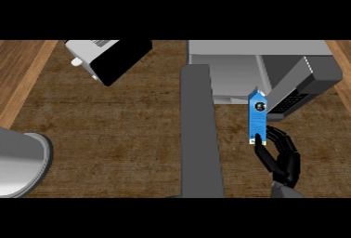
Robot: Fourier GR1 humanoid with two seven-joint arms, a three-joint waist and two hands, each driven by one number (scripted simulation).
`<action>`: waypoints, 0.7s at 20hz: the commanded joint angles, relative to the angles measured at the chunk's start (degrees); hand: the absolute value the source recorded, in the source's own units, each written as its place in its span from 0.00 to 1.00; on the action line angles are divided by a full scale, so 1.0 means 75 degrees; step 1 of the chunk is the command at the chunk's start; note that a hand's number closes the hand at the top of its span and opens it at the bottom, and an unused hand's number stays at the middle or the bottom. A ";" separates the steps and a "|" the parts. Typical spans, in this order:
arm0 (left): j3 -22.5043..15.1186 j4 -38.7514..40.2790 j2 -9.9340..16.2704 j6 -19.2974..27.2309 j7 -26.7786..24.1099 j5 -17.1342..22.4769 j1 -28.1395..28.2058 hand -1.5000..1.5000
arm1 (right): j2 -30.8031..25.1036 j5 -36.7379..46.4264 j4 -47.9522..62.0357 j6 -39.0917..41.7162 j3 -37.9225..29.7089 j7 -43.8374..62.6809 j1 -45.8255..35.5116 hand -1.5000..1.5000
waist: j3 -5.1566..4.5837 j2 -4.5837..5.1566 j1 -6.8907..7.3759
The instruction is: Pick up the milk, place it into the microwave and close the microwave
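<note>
With the right hand (281, 158) curled around the base of the upright milk carton (256, 116) just outside the open microwave (233, 69), a tilted entry could knock the carton against the door (201, 130) or frame.
</note>
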 commanded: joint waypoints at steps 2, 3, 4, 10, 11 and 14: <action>0.0256 0.0191 0.0010 -0.0322 -0.0113 0.0182 0.0190 0.00 | -0.0050 0.0441 0.0162 -0.0446 0.0201 -0.0662 -0.0213 1.00 | -0.0005 -0.0008 -0.0002; 0.0303 0.0168 0.0274 -0.0015 0.0201 0.0454 -0.0151 0.00 | -0.0129 0.0429 0.0743 -0.0552 -0.0042 -0.1033 -0.0670 1.00 | 0.0000 0.0004 0.0013; 0.0150 0.0508 0.0062 -0.0104 -0.0028 -0.0005 -0.0318 0.00 | -0.0235 0.0124 0.0560 -0.0229 -0.0211 -0.1008 -0.0502 1.00 | -0.0003 0.0000 -0.0027; 0.0088 0.0143 -0.0005 -0.0182 0.0067 0.0152 -0.0093 0.00 | -0.0819 0.0706 0.1455 0.1180 0.0353 -0.2188 -0.1104 1.00 | 0.0016 0.0048 0.0123; 0.0059 0.0232 -0.0022 -0.0186 -0.0038 0.0048 -0.0220 0.00 | -0.0977 0.1000 0.1459 0.1392 0.0629 -0.2444 -0.1092 1.00 | 0.0017 0.0060 0.0130; 0.0122 0.0022 -0.0036 -0.0220 0.0028 0.0184 -0.0044 0.00 | -0.1408 0.1238 0.1761 0.2268 0.0872 -0.3086 -0.1029 1.00 | 0.0012 0.0028 0.0106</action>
